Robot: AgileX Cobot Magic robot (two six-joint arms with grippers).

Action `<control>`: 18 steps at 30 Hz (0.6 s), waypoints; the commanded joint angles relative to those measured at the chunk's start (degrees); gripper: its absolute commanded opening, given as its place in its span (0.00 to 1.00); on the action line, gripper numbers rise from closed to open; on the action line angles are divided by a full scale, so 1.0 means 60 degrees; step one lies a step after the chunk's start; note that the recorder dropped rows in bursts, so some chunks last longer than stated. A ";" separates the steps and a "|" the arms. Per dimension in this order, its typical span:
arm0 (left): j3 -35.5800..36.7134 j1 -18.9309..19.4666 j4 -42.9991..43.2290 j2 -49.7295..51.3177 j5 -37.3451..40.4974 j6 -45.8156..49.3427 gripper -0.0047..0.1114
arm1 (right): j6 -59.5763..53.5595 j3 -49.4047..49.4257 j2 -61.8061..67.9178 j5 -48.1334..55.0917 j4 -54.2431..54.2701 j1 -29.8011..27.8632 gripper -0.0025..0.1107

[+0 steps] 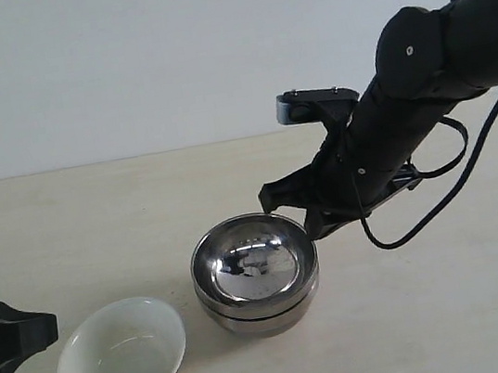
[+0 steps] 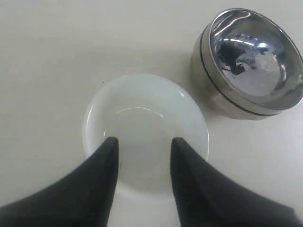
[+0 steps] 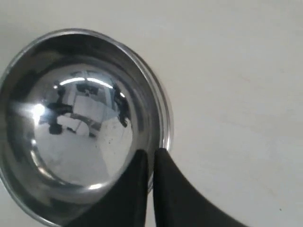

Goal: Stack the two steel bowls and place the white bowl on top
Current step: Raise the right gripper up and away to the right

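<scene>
The two steel bowls are nested at the table's middle. The upper steel bowl point(image 1: 253, 259) point(image 3: 71, 127) point(image 2: 255, 54) sits slightly tilted inside the lower steel bowl point(image 1: 259, 314) point(image 2: 213, 90) point(image 3: 164, 118). My right gripper point(image 1: 307, 227) point(image 3: 150, 152) is shut on the upper bowl's right rim, one finger inside and one outside. The white bowl point(image 1: 120, 356) point(image 2: 144, 118) rests empty to the front left of the stack, tipped a little on its dark foot. My left gripper point(image 1: 50, 327) point(image 2: 142, 142) stands open just left of the white bowl, holding nothing.
The pale wooden table point(image 1: 454, 306) runs back to a plain white wall. The right arm point(image 1: 423, 95) and its looping cables point(image 1: 439, 205) hang over the table's right half. Nothing else lies on the surface.
</scene>
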 commanded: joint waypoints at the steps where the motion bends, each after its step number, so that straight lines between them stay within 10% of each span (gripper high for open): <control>1: 0.0025 0.0008 -0.0054 -0.0035 -0.0056 0.0063 0.34 | 0.0216 0.0028 -0.0595 -0.0516 -0.0067 -0.0018 0.02; 13: -0.0027 0.0008 -0.0015 0.1893 -0.1541 0.0273 0.34 | 0.1259 0.0028 -0.1859 0.1161 -0.1828 -0.0018 0.02; 18: -0.0988 0.0243 -0.0014 0.2810 -0.0251 0.0092 0.46 | 0.1217 0.1052 -0.2774 0.0759 -0.2192 -0.0018 0.02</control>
